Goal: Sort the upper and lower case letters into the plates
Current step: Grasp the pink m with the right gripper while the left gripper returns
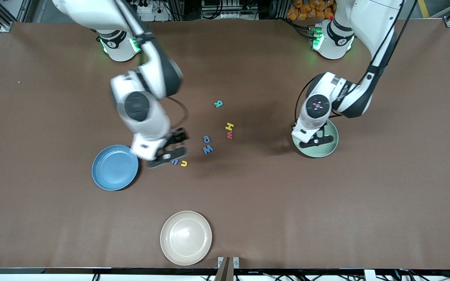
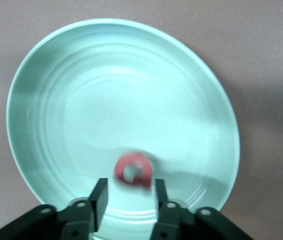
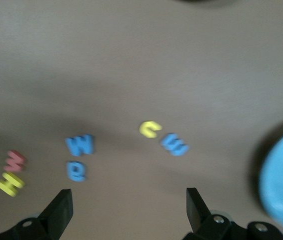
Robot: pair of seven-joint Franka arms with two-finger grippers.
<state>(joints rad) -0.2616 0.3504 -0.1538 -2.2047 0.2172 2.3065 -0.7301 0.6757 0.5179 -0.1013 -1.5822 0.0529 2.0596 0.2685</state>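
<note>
While both grippers gape empty, a small red letter [image 2: 133,172] lies on the mint plate [image 2: 56,100]

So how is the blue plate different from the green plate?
The blue plate is blue; the mint green plate is pale green. The blue plate holds nothing, while the green one has a small red letter in it. The open right gripper hangs beside the blue plate, over the table; the left gripper hangs over the green plate. Both are round, shallow and look the same size.
</note>
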